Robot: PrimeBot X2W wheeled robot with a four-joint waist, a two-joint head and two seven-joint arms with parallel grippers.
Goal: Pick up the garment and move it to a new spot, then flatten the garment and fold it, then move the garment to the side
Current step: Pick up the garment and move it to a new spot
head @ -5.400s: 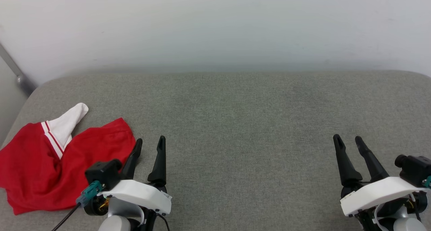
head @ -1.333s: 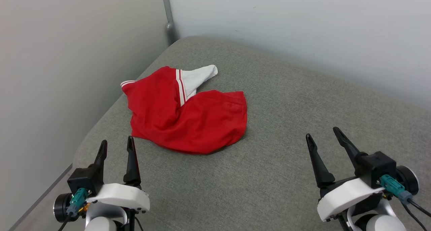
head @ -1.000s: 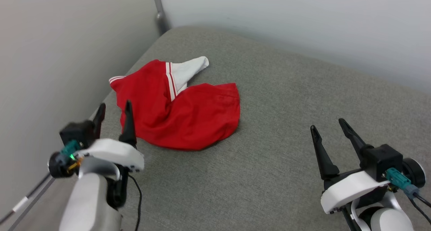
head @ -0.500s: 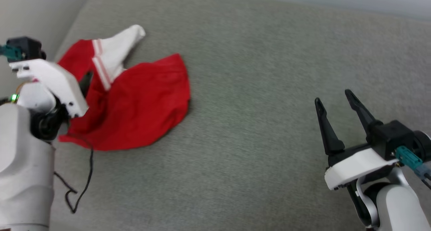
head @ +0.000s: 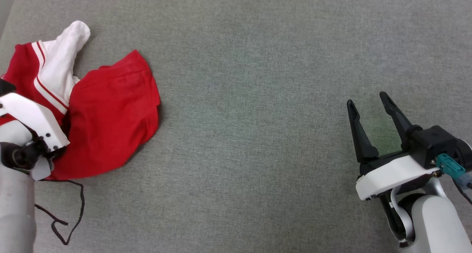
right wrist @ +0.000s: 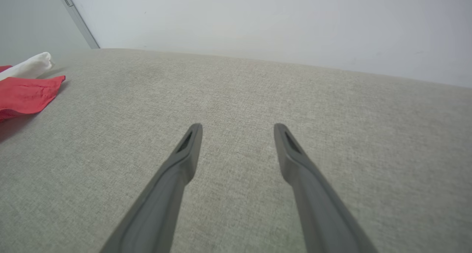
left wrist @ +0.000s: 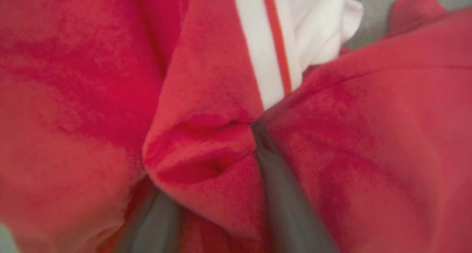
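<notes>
The garment (head: 110, 116) lies crumpled at the left end of the grey surface, red with one white sleeve (head: 61, 61) and striped trim showing. My left wrist housing (head: 33, 120) hangs over its left part, hiding the fingers. In the left wrist view, my left gripper (left wrist: 206, 164) is pushed down into the red cloth (left wrist: 368, 135). Its jaws stand apart, with a bunched fold between the blurred fingers (left wrist: 284, 197). My right gripper (head: 367, 100) hovers open and empty over bare surface at the right, far from the garment (right wrist: 25, 92); its fingertips (right wrist: 280, 129) stand wide apart.
The grey fabric surface (head: 258, 135) stretches wide between the two arms. A thin black cable (head: 70, 208) trails from the left arm onto it at the lower left. In the right wrist view, a pale wall (right wrist: 258, 24) rises behind the surface's far edge.
The head camera has tilted down. My left arm has reached down into the garment's cloth. The right gripper stays open but has moved lower.
</notes>
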